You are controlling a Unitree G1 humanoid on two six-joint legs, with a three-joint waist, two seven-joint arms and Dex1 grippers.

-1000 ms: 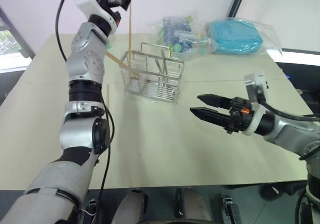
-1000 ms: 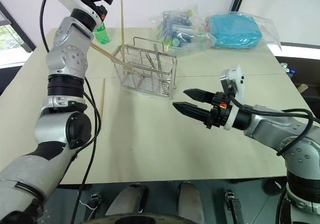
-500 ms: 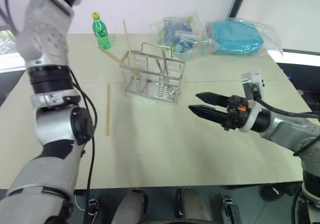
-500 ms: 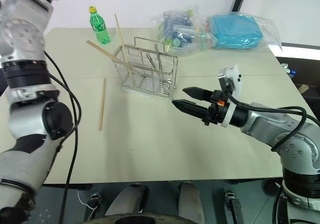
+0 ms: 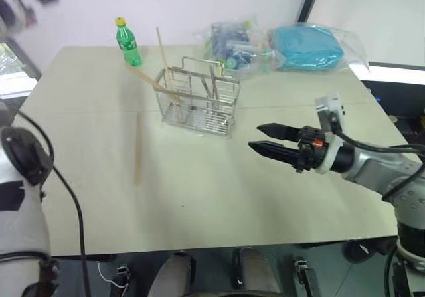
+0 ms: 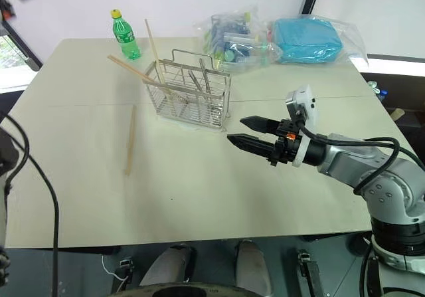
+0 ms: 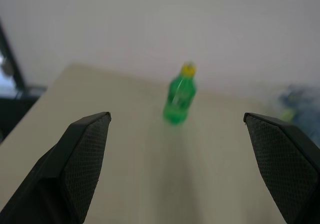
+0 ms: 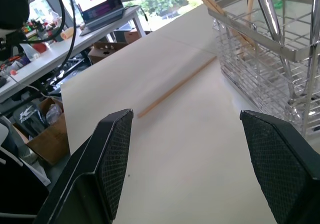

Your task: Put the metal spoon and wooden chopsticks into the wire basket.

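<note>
the left gripper [image 7: 177,154] is spread wide with nothing between its fingers [image 7: 85,154], pointing across the table [image 5: 219,191] toward a green bottle [image 7: 179,99] near the far edge. the right gripper [image 5: 260,139] hangs above the table right of the basket [image 5: 196,104], its two black fingers parted and bare, touching nothing; they point toward the basket and the table's left side.

the basket stands at mid-table toward the far side. two chopsticks [image 5: 161,52] stick out of its left end, one steeply upright, the other slanting low out to the left. thin metal utensils lean inside it, but i cannot make out the spoon for certain. a third chopstick [image 5: 138,147] lies flat on the table, left of the basket and apart from it; the right wrist view shows it past the basket's corner. clear bags [image 5: 279,44] sit behind the basket at the far edge
</note>
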